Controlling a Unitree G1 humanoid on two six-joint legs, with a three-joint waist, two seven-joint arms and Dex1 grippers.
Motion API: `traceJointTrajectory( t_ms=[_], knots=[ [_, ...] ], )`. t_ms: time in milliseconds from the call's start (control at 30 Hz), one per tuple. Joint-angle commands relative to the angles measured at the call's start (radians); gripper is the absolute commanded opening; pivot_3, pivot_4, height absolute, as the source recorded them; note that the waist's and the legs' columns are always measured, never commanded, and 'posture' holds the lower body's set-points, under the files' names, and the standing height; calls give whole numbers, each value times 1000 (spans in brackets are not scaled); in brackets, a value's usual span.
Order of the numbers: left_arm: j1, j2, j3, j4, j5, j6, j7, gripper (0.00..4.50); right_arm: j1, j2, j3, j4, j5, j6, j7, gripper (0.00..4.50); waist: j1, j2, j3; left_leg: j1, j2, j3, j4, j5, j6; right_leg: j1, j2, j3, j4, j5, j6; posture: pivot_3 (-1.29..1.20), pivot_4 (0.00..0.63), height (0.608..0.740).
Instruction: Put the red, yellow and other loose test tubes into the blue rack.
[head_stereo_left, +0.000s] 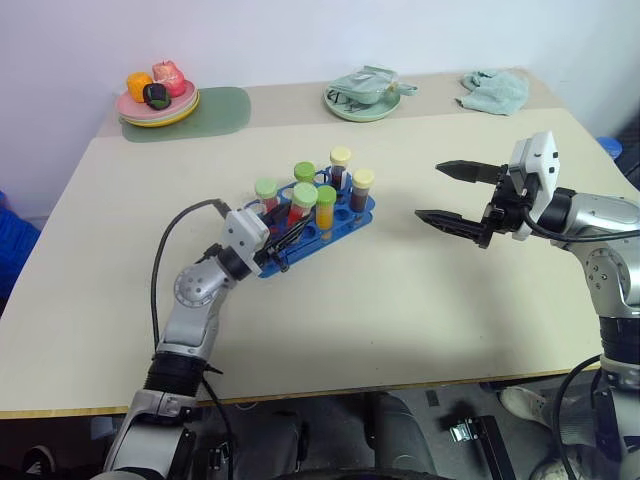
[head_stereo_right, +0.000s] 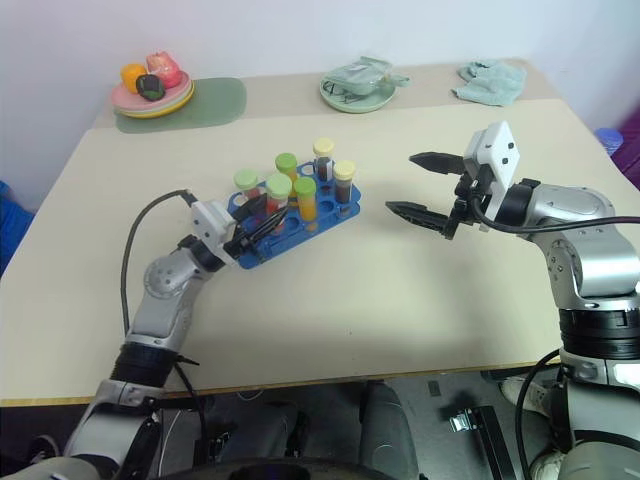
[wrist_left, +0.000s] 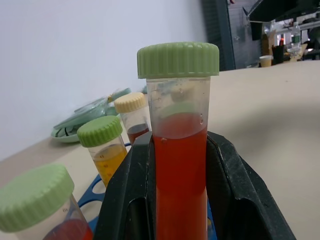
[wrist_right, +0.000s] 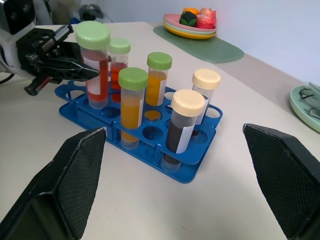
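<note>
The blue rack (head_stereo_left: 338, 229) lies mid-table with several capped test tubes standing in its holes. Among them are a yellow-orange tube with a green cap (head_stereo_left: 326, 210) and a dark brown tube with a tan cap (head_stereo_left: 362, 190). My left gripper (head_stereo_left: 289, 233) is shut on the red test tube with the pale green cap (wrist_left: 180, 155), which stands upright at the rack's near-left end (wrist_right: 95, 65). My right gripper (head_stereo_left: 430, 191) hovers open to the right of the rack, above the table, with nothing between its fingers (wrist_right: 75, 175).
At the back left a plate of toy fruit (head_stereo_left: 158, 100) rests on a green mat. A pale green plate (head_stereo_left: 362, 98) and a teal cloth (head_stereo_left: 494, 90) lie at the back right. The table's front edge (head_stereo_left: 300, 395) runs close below my arms.
</note>
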Motion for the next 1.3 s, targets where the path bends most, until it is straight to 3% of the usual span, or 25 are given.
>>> traceJointTrajectory(
  t_ms=[33,900,1133,1167,1300],
  knots=[
    [21,19,15,-27,-13,15,-5,822,-22,-12,-28,-15,3,-16,3,4500,0,0,0,0,0,0,0,0,0,0,0,0,0,0,0,0,150,740],
    [51,-65,53,15,-94,42,12,822,-32,-16,-21,-13,-6,-22,9,4500,1,0,0,0,0,0,0,0,0,0,0,0,0,0,0,0,150,740],
    [50,-46,82,-25,-142,49,-24,4127,-32,-13,-19,-6,-8,-28,12,4500,0,0,0,0,0,0,0,0,0,0,0,0,0,0,0,0,150,740],
    [53,-37,86,-37,-146,52,-28,4408,-32,-12,-18,-3,-9,-30,13,4500,0,0,0,0,0,0,0,0,0,0,0,0,0,0,0,0,150,740],
    [77,-2,106,-97,-172,79,-43,4408,-37,-3,-12,18,-16,-46,21,4500,-1,0,0,0,0,0,0,0,0,0,0,0,0,0,0,0,150,740]
  ],
)
